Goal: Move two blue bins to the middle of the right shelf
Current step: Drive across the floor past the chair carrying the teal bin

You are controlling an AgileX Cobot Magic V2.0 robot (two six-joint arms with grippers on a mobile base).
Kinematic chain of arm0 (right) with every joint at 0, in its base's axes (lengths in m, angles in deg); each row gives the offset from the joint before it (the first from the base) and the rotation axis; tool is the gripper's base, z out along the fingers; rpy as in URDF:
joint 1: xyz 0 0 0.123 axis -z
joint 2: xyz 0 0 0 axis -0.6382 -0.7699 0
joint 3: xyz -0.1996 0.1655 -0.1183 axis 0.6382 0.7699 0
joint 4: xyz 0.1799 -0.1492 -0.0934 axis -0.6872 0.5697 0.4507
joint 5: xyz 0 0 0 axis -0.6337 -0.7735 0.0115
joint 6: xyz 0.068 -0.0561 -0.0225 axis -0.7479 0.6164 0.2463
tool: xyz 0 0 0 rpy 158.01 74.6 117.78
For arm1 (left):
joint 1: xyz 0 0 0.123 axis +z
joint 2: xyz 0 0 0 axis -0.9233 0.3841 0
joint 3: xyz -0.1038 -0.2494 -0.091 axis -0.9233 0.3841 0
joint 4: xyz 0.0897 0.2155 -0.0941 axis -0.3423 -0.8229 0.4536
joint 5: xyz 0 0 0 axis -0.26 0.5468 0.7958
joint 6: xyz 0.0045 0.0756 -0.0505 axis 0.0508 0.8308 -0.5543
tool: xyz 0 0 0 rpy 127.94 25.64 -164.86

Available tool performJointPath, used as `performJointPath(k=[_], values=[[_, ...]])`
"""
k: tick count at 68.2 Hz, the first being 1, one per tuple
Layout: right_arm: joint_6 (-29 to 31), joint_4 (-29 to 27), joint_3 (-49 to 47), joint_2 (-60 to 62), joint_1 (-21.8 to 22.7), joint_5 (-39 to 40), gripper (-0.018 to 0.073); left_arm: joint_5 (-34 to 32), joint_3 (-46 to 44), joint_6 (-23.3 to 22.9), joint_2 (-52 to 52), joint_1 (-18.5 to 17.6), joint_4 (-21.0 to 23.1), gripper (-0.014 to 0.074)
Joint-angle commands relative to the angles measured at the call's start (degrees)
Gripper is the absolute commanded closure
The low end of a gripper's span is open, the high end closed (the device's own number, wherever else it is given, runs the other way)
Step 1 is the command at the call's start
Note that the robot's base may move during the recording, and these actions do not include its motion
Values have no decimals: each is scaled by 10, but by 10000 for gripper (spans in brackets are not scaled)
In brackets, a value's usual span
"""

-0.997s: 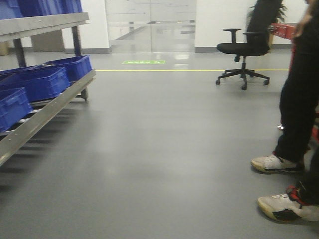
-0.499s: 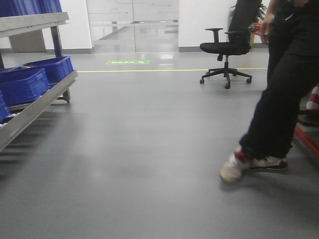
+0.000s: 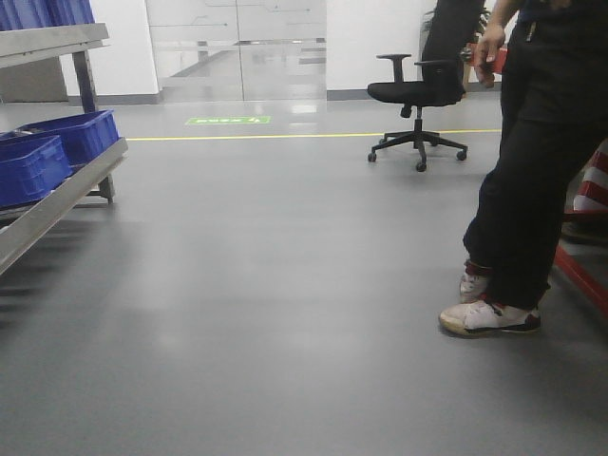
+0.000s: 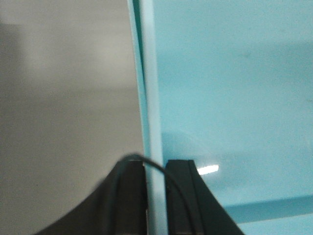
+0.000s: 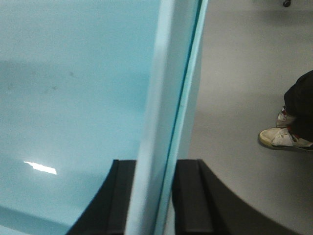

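Note:
A pale sky-blue bin (image 4: 230, 88) fills the right side of the left wrist view, its smooth inside facing the camera. My left gripper (image 4: 155, 164) is shut on its thick left rim, one black finger (image 4: 131, 196) outside the wall and one inside. In the right wrist view the same pale bin (image 5: 73, 88) fills the left side, and my right gripper (image 5: 155, 164) is shut on its right rim (image 5: 166, 73). I cannot tell whether one bin or two nested bins are held. Grey floor lies below. The right shelf middle is out of view.
A steel rack (image 3: 57, 195) with dark royal-blue bins (image 3: 76, 133) stands at the far left. A person in black trousers (image 3: 532, 171) with white shoes (image 3: 489, 316) stands close on the right by a red frame (image 3: 579, 275). A black office chair (image 3: 418, 90) is farther back.
The front view has swung rightward: the rack and chair slid left in frame. The person stepped and now stands more fully in view. Both grippers keep their hold.

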Motion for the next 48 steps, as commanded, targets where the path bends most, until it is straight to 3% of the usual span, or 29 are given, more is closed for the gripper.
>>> performJointPath(k=[1,48], values=[[5,6,-12,11,1,58,713,-42,-10,3,-12,-3,11,707],[5,6,-12,11,1,58,713,-42,-10,3,-12,-3,11,707]])
